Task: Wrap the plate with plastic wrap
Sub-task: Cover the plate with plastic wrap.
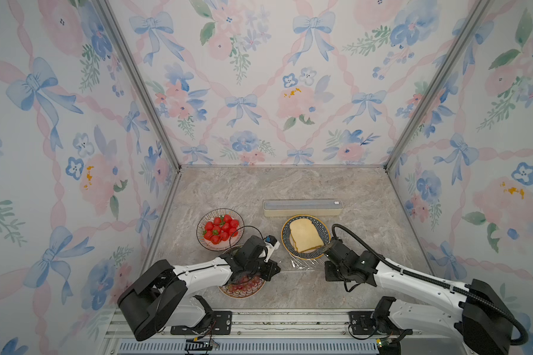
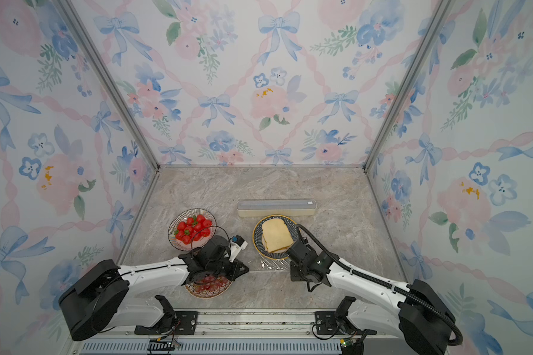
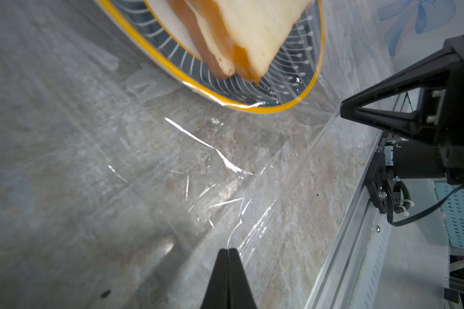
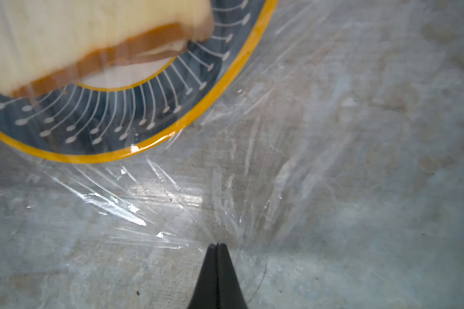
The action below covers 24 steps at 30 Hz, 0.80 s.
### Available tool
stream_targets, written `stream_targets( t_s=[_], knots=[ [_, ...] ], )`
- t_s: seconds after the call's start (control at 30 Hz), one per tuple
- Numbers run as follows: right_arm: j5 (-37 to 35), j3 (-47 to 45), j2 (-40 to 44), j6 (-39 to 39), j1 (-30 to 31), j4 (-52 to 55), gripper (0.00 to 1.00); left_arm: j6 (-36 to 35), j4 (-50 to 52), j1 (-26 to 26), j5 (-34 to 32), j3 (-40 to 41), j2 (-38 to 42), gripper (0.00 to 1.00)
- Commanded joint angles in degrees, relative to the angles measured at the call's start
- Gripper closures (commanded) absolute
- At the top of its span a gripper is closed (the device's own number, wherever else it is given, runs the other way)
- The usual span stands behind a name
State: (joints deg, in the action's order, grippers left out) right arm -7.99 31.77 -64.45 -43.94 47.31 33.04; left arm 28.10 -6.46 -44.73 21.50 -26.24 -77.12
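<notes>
Currently stretching plastic wrap [image 4: 252, 174] over plate [image 4: 156, 117], judging by layout. Pinching film's near edge with left gripper [image 3: 228, 251], jaws pressed flat together on it. Likewise with right gripper [image 4: 217, 244], closed on film where creases fan out from tip. Draped across bread [image 1: 305, 235] and plate rim, spilling onto table [image 1: 259, 190] on robot's side, glinting between both grippers in both top views. Cannot tell whether still joined to box.

To do well: keep both pinches level and pull evenly, leaving no slack and no tear. Lower near edge to tabletop, then tuck under near rim. Avoid tugging hard enough to slide plate or shift bread. Watch for film clinging to itself near tips.

Containers: plate holding stacked bread slices, just in front of long cream box [image 1: 302, 208], lid on, contents not visible. Bowl [image 1: 201, 222] full of strawberries [image 1: 220, 229], off toward left arm's side. Second patterned plate [image 1: 242, 294] of grapes [image 1: 246, 281], partly hidden under left arm [image 1: 197, 270].
</notes>
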Motion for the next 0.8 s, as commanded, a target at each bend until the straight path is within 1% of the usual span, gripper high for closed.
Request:
stream_targets(
  t_s=[0.0,0.1,0.23,0.4,0.57,0.77],
  knots=[
    [-1.69,-1.89,-0.75,-0.89,-2.31,-3.68,1.0,-1.03,-1.06,-0.19,-2.96,-2.93,-3.08,1.0],
    [-1.76,-2.86,-1.12,-0.63,-4.08,-6.28,1.0,-0.25,-1.64,-0.18,-4.6,-4.96,-6.2,1.0],
    [-1.55,-3.45,-1.06,0.46,-6.44,-8.11,1.0,0.8,-2.44,-0.2,-4.93,-7.2,-8.97,1.0],
    [-1.03,-2.68,-0.56,2.27,-7.4,-7.73,1.0,0.93,-2.53,-0.24,-4.46,-9.15,-9.0,1.0],
    [-0.58,-3.24,-0.25,2.28,-7.74,-8.49,1.0,2.0,-2.47,-0.23,-4.79,-8.74,-8.41,1.0],
    [0.34,-3.64,-2.61,2.73,-9.42,-11.82,1.0,2.62,-2.42,-0.2,-6.29,-10.67,-12.73,1.0]
  ],
)
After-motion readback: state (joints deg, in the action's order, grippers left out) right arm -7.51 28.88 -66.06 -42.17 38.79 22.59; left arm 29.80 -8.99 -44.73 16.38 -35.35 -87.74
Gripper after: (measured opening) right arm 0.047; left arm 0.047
